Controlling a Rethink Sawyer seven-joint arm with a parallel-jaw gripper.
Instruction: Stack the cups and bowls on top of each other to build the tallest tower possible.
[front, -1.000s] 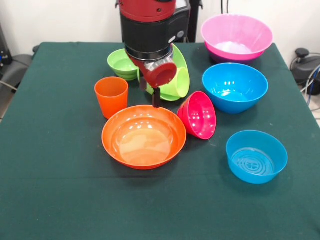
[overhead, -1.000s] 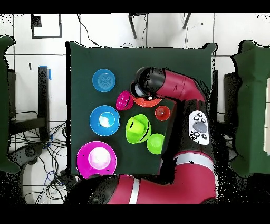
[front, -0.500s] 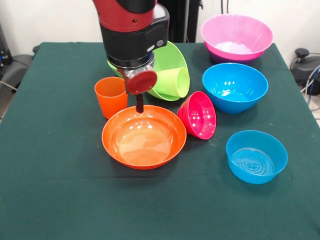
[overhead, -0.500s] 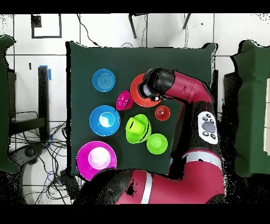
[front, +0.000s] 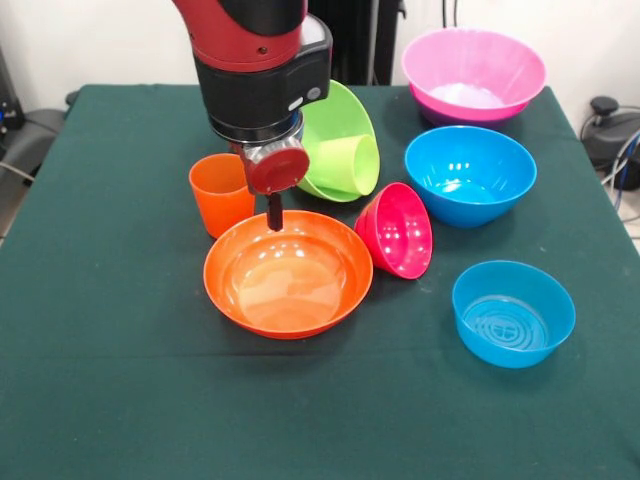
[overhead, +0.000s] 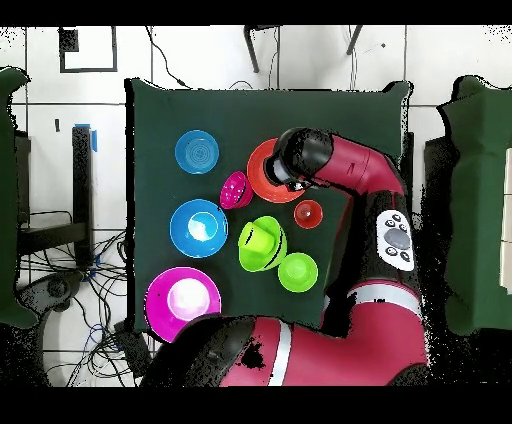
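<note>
— Green cloth on the table (front: 100, 380); red and black arm (front: 255, 60) down over the far rim of the large orange bowl (front: 288, 272). Pincer (front: 273, 212)?
— Only one dark tip visible, just above that rim. Spread or pressed together: cannot tell.
— Cups?
— Orange cup (front: 222, 192) upright, just beside the orange bowl. Lime cup (front: 345, 164) on its side inside the tilted large green bowl (front: 340, 115).
— Other bowls?
— Red bowl (front: 398, 230) tipped on its edge, touching the orange bowl. Large blue bowl (front: 470, 174) near it; small blue bowl (front: 513, 313) well apart, nearer the camera. Pink bowl (front: 473, 72) at the far corner, purple edge beneath. Small green bowl (overhead: 297, 272) clear only from overhead.
</note>
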